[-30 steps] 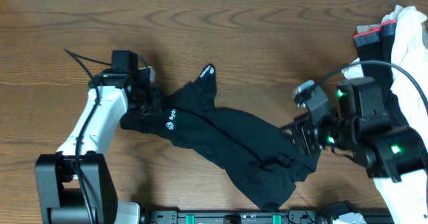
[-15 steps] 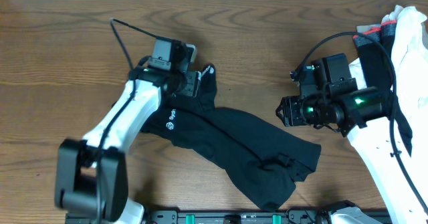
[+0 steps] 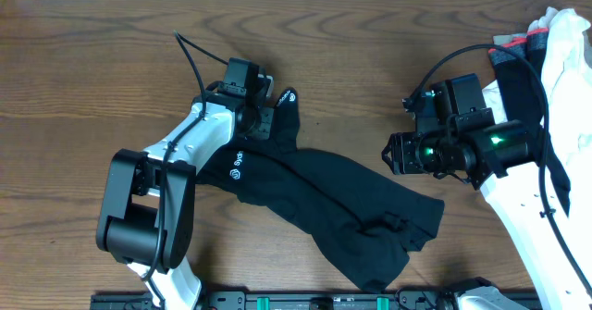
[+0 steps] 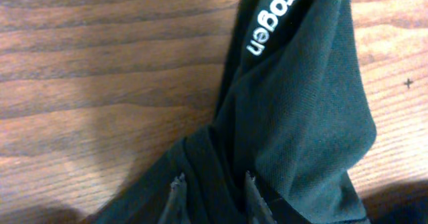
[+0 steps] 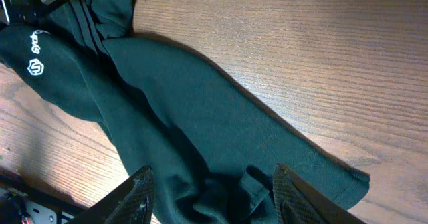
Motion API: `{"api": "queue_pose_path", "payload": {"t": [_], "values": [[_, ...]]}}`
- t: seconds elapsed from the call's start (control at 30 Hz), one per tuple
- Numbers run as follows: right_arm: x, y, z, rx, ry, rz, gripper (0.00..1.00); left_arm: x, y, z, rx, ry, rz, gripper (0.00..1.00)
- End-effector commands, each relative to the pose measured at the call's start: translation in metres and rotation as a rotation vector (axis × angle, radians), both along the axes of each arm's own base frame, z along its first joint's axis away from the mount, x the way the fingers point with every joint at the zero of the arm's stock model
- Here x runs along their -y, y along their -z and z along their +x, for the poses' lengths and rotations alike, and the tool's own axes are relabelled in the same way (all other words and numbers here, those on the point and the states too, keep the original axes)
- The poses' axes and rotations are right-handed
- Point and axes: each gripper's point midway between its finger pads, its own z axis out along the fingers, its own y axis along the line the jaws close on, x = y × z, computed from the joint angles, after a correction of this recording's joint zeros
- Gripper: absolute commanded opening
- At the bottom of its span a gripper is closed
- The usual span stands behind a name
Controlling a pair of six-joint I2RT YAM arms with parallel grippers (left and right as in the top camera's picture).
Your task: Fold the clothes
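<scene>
Shirt (image 3: 314, 194) bunched up on the tabletop (image 3: 370, 60)
The black shirt lies in a long crumpled strip across the brown wood, running from upper left to lower right; the left fingers (image 4: 251, 189) are narrow and closing on a fold of cloth at its upper left end, close to the white letters (image 4: 267, 23); the right fingers (image 5: 137, 194) are spread wide near its lower right end, holding nothing.

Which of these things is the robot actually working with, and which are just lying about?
Part of the job: black T-shirt; left hand at its bunched end; right hand open above it.
Just lying about: black garment with grey-and-red band; white cloth, both at far right.
</scene>
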Motion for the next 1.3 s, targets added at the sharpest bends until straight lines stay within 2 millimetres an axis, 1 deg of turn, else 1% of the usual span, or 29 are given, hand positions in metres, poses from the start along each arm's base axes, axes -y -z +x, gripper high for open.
{"api": "queue_pose_path", "payload": {"t": [0.0,0.03,0.07,0.1,0.17,0.2,0.27,0.33,0.4,0.43,0.47,0.5,0.6,0.67,0.8,0.9,1.0,1.1,1.17,1.27], "values": [[-0.001,-0.001,-0.002,-0.004,0.003,-0.003,0.54,-0.006,-0.004,0.005,0.019,-0.012,0.026,0.24],[-0.001,-0.001,-0.002,-0.004,0.003,-0.003,0.54,-0.006,-0.003,0.004,0.015,-0.012,0.027,0.19],[-0.001,-0.001,-0.003,-0.005,0.003,-0.003,0.53,-0.006,-0.003,0.003,0.010,-0.012,0.028,0.09],[-0.001,-0.001,-0.003,-0.006,0.003,-0.004,0.53,-0.007,-0.003,0.001,0.003,-0.012,0.031,0.06],[-0.001,-0.001,-0.003,-0.007,0.003,-0.004,0.53,-0.012,-0.008,-0.001,-0.005,-0.028,0.049,0.06],[-0.001,-0.001,-0.003,-0.006,0.003,-0.004,0.54,-0.019,-0.014,0.000,-0.002,-0.056,0.075,0.06],[0.000,-0.001,-0.002,-0.002,0.005,-0.008,0.54,-0.026,-0.033,0.001,0.014,-0.072,0.105,0.07],[0.000,-0.001,-0.001,0.002,0.006,-0.009,0.54,-0.027,-0.057,0.004,0.041,-0.077,0.105,0.17],[0.000,-0.001,0.000,0.008,0.006,-0.007,0.54,-0.027,-0.077,0.003,0.065,-0.078,0.099,0.17],[-0.001,-0.002,0.001,0.011,0.007,-0.006,0.54,-0.028,-0.086,0.001,0.073,-0.079,0.096,0.14],[-0.001,-0.002,0.001,0.011,0.007,-0.006,0.54,-0.029,-0.091,-0.001,0.080,-0.080,0.097,0.08],[-0.001,-0.002,0.001,0.011,0.007,-0.006,0.54,-0.032,-0.097,-0.003,0.089,-0.086,0.106,0.06],[0.001,-0.001,0.001,0.011,0.009,-0.014,0.55,-0.045,-0.119,-0.008,0.125,-0.113,0.157,0.06],[0.005,0.000,0.002,0.014,0.020,-0.039,0.55,-0.055,-0.140,-0.013,0.157,-0.137,0.196,0.06],[0.008,0.004,0.000,-0.003,0.024,-0.058,0.58,-0.072,-0.195,-0.020,0.254,-0.185,0.247,0.06],[0.010,0.012,-0.004,-0.049,0.023,-0.071,0.58,-0.083,-0.237,-0.028,0.345,-0.222,0.258,0.06],[0.010,0.023,-0.008,-0.106,0.021,-0.088,0.58,-0.097,-0.269,-0.037,0.427,-0.282,0.274,0.06],[0.010,0.035,-0.013,-0.171,0.016,-0.100,0.58,-0.115,-0.296,-0.047,0.505,-0.373,0.306,0.06],[0.011,0.042,-0.015,-0.202,0.010,-0.110,0.58,-0.123,-0.311,-0.054,0.548,-0.406,0.311,0.06],[0.003,0.047,-0.017,-0.219,-0.078,-0.089,0.59,-0.128,-0.322,-0.061,0.582,-0.423,0.298,0.06]]}}
